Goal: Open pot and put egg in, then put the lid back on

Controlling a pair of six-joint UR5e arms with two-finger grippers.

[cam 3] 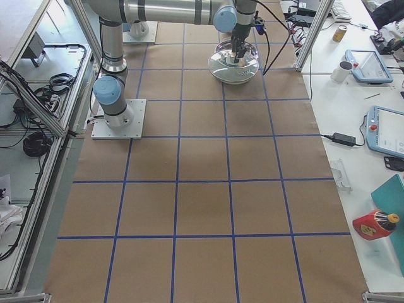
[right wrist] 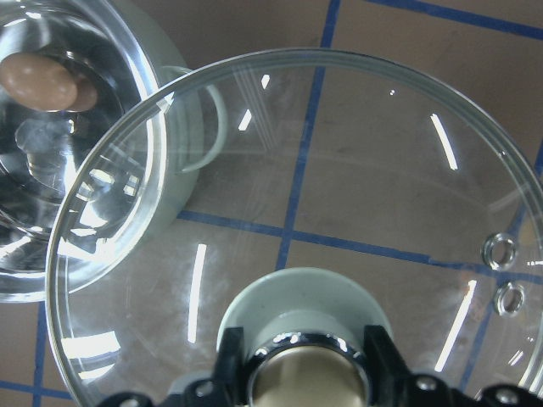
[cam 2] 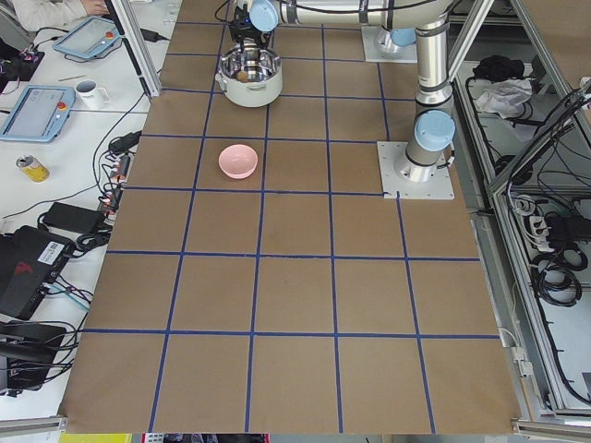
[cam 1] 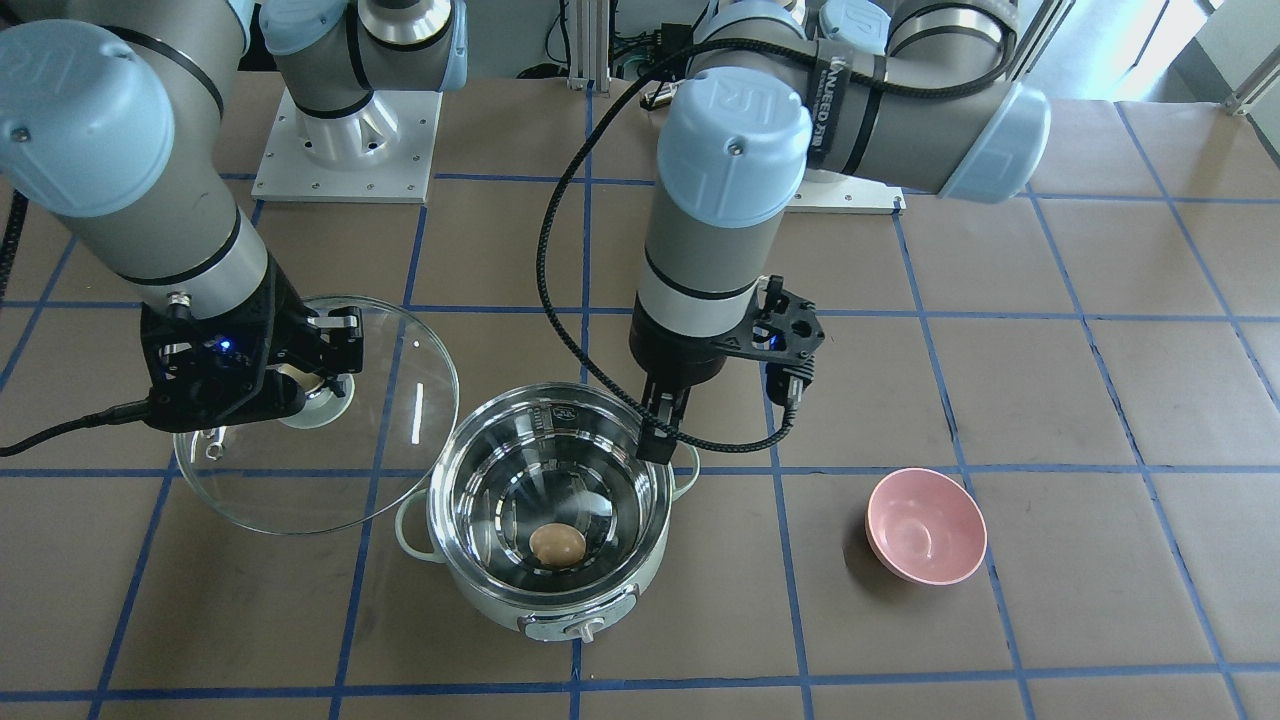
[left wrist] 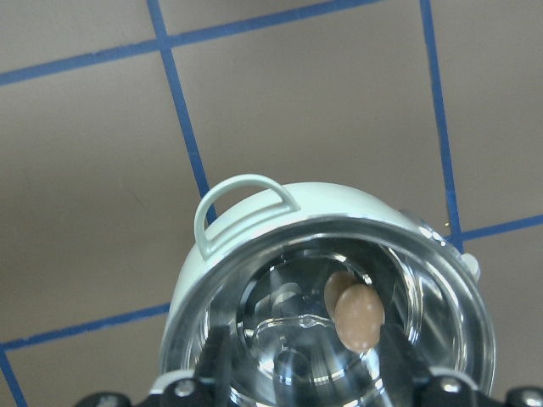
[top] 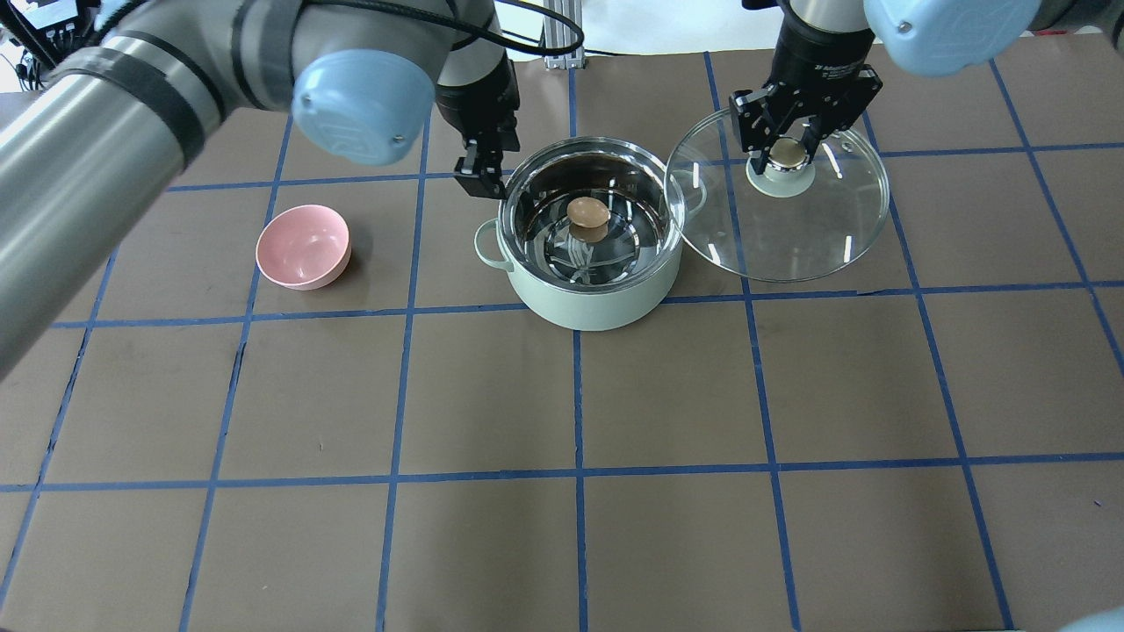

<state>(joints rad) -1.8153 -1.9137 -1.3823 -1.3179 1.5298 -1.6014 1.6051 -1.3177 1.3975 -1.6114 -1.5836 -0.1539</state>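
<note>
Two arms work over a brown paper-covered table [top: 492, 395] ruled with blue tape lines [top: 577, 395]. In the overhead view we find the mint-green pot [top: 606, 303] just above the frame's centre, uncovered, with the tan-brown egg [top: 587, 211] lying on its shiny steel floor. In the front-facing view the egg rests toward the side of the control knob [cam 1: 585, 630]. The left gripper [top: 480, 175] hangs at the pot's upper-left rim. The left wrist view shows its fingers [left wrist: 212, 369] spread wide and empty, with the egg and a loop handle [left wrist: 242, 208] beyond them. Right of the pot in the overhead view, the right gripper [top: 788, 158] is clamped on the knob of the glass lid [top: 817, 233], one finger on either side of its tan-gold cap. In the right wrist view the lid's edge overlaps the pot's rim, and we see two small metal eyelets [right wrist: 501, 252] near the right edge. A pink bowl [top: 303, 247] sits well apart at centre-left. As for writing, we read an embossed "UR" on the blue joint cap [cam 1: 735, 125] and white letters like "ANLEED" on a black strap [cam 1: 832, 95]. A tiny stamp inside the pot's rim is too small to read.
</note>
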